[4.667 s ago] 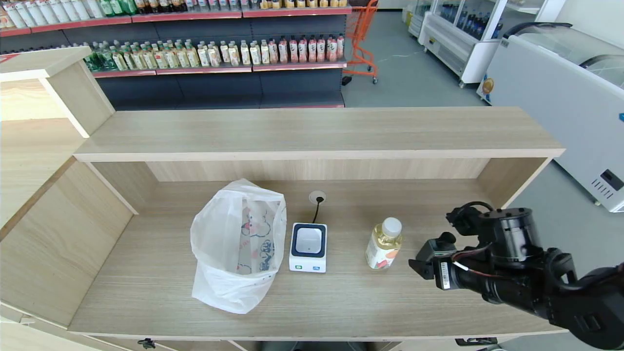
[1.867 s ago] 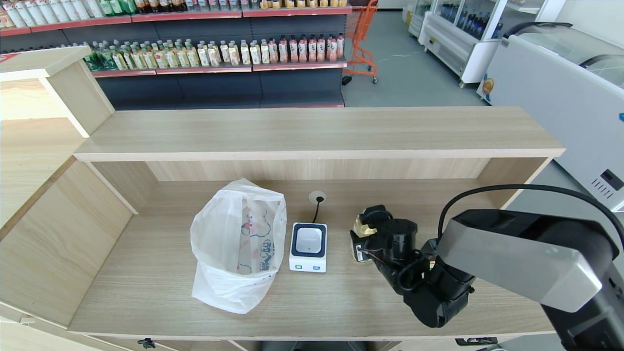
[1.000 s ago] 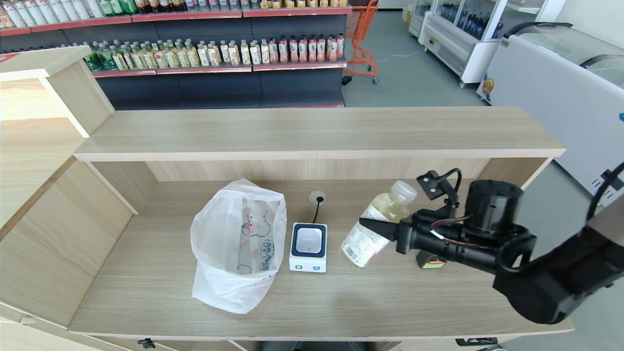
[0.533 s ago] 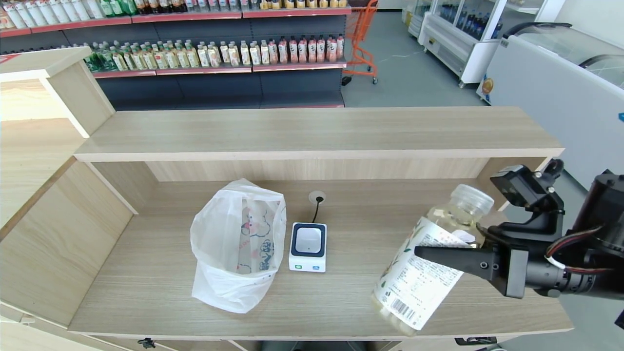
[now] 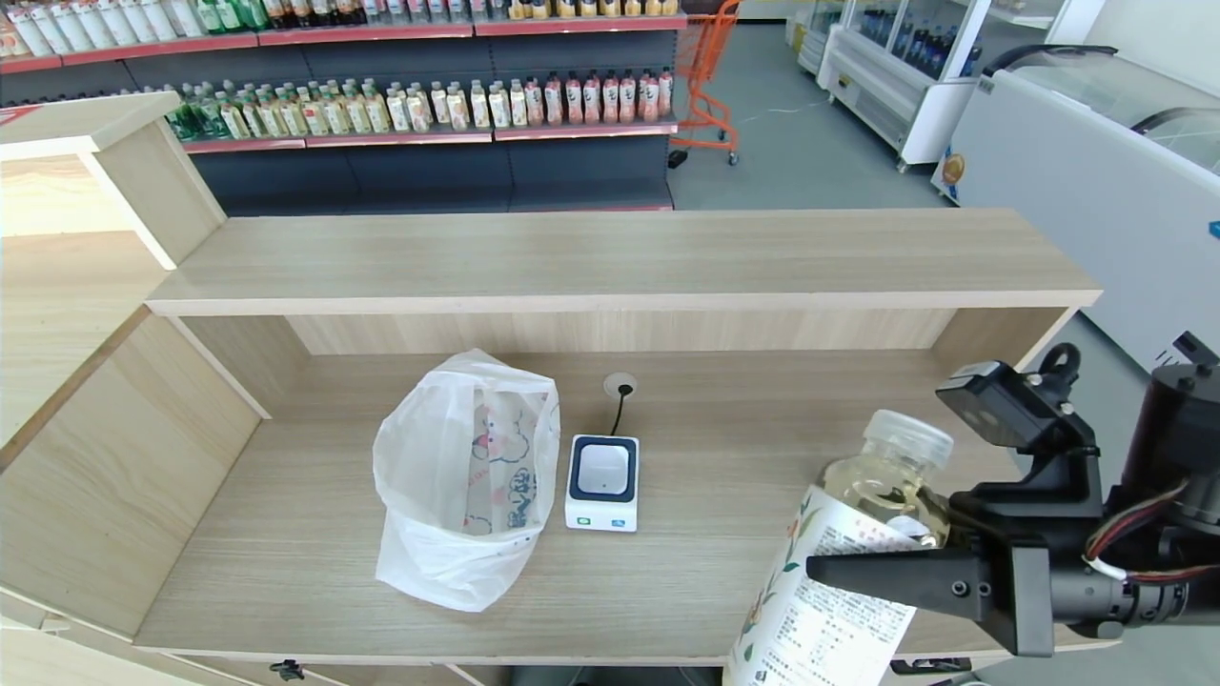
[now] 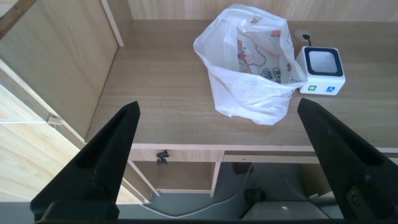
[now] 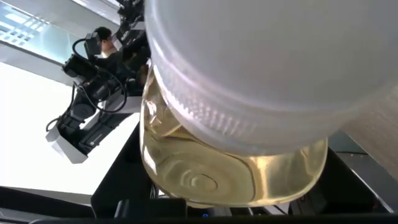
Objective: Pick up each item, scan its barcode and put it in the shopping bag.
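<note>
Clamping a clear plastic bottle [image 5: 843, 619] of pale yellow liquid between its black fingers, the right gripper [image 5: 882, 557] holds it in the air over the near right corner of the light wooden counter [image 5: 286, 553]. One finger crosses the front of the white printed label. The bottle is tilted, its ribbed white cap [image 5: 907, 440] pointing up and away and its base dropping past the counter's near edge. From the right wrist, the cap [image 7: 261, 68] looms close with the yellow liquid [image 7: 236, 168] behind it. Well apart to the left, a small white box scanner [image 5: 603, 481] with a dark-framed window sits on the counter, and its black cable [image 5: 618, 412] runs back to a round hole [image 5: 620, 385] in the wood. Just beside the scanner, farther left, a white plastic shopping bag [image 5: 457, 486] stands open, with a cartoon print showing through it. The left gripper [image 6: 217, 106] hangs above the counter's near edge on the bag's side, its fingers spread wide with nothing between them. Beyond the counter, shelves [image 5: 429, 105] of bottled drinks line the aisle.
</note>
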You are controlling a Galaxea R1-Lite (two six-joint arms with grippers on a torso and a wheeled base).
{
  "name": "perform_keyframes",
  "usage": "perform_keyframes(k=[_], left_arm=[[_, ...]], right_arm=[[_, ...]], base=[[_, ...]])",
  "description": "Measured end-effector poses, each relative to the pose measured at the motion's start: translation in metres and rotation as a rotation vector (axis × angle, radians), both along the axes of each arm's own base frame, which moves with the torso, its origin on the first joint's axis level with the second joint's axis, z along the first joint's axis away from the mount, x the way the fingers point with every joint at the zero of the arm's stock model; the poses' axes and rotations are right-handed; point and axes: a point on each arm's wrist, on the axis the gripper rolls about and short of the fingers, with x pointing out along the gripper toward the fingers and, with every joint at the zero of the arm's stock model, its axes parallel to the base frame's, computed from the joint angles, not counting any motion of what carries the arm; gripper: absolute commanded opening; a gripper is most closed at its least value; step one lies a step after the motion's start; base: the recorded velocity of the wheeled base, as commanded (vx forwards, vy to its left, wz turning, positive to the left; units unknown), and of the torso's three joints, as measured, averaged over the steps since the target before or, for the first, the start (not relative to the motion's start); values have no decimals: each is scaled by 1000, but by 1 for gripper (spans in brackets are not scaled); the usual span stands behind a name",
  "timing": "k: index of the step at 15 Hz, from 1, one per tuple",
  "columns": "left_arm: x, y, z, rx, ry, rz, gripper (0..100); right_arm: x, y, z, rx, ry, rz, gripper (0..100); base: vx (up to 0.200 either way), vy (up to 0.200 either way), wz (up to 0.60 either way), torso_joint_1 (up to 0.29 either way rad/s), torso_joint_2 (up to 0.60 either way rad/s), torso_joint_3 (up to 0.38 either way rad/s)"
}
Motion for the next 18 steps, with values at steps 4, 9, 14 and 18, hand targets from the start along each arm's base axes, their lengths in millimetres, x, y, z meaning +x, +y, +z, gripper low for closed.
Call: perform_keyframes(k=[4, 9, 14, 18], left_arm=[[0, 0, 0, 0, 0, 0, 100], [0, 0, 0, 0, 0, 0, 100], [0, 0, 0, 0, 0, 0, 100], [0, 0, 0, 0, 0, 0, 100]], right_arm=[[-1, 0, -1, -8, 8, -1, 0], [-1, -2, 1, -12, -5, -56, 0], [0, -2, 2, -16, -14, -101, 0], [4, -4, 3, -68, -203, -150, 0]], base=[[0, 0, 0, 0, 0, 0], [0, 0, 0, 0, 0, 0], [0, 0, 0, 0, 0, 0], [0, 0, 0, 0, 0, 0]])
